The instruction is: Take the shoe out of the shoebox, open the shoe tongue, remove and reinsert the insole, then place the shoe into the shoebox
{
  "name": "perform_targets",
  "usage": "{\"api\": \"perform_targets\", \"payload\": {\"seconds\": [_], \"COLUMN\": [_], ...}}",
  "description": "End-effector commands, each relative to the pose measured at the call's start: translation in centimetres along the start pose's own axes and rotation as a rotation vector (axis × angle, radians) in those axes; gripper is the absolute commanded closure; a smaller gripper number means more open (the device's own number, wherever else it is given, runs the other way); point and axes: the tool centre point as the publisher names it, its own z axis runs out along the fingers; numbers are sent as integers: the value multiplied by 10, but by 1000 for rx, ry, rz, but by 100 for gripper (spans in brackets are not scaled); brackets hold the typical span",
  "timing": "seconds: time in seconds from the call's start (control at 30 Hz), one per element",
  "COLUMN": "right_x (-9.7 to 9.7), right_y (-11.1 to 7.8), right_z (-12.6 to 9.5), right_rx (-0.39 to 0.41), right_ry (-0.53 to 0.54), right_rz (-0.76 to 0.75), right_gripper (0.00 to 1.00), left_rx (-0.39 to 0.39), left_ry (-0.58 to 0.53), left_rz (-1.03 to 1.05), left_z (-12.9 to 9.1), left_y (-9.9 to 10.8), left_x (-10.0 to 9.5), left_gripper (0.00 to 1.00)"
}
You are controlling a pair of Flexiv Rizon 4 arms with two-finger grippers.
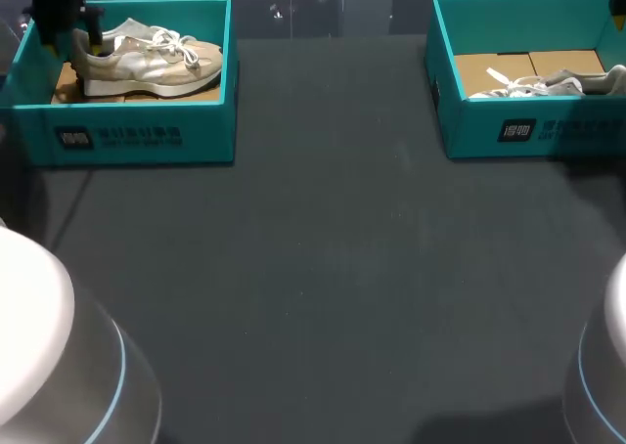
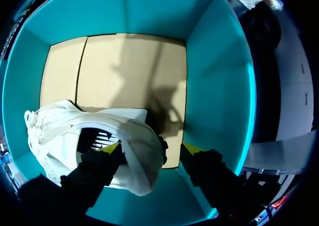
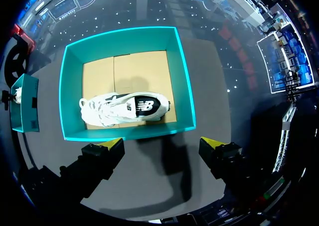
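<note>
The dark table [image 1: 323, 268] is carrying two teal shoeboxes along its far edge. Seen from the head camera, the left shoebox [image 1: 137, 136] is sitting at about ten o'clock and the right shoebox [image 1: 548, 131] at about two o'clock, well apart. Both are standing open, with brown cardboard showing on their floors.

A beige sneaker [image 1: 147, 63] is resting upright on its sole in the left shoebox, with its toe pointing to three o'clock and its heel to nine o'clock. A white sneaker [image 1: 548, 84] is lying in the right shoebox against the near wall, laces toward nine o'clock.

The left gripper [image 2: 151, 149] is reaching down inside the left shoebox at the sneaker's heel. Its fingers are standing wide apart, one yellow tip over the shoe's opening and the other beside the heel near the box wall, gripping nothing. The right gripper [image 3: 160, 143] is hanging above the table just outside the right shoebox's near wall, its fingers also spread wide and holding nothing.
</note>
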Motion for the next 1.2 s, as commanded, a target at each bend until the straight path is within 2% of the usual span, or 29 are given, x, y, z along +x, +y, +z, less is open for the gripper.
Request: {"api": "perform_targets", "payload": {"seconds": [0.03,0.83,1.0,1.2], "right_x": [0,0,0,0], "right_y": [0,0,0,0], "right_z": [0,0,0,0], "right_rx": [1,1,1,1], "right_ry": [-1,-1,-1,-1], "right_rz": [0,0,0,0], "right_gripper": [0,0,0,0], "left_rx": [18,36,36,37], "left_ry": [5,37,44,52], "left_rz": [-2,-16,-16,-15], "left_z": [6,23,25,27], "left_y": [8,2,1,0], "left_x": [-2,0,0,0], "left_gripper": [25,34,40,55]}}
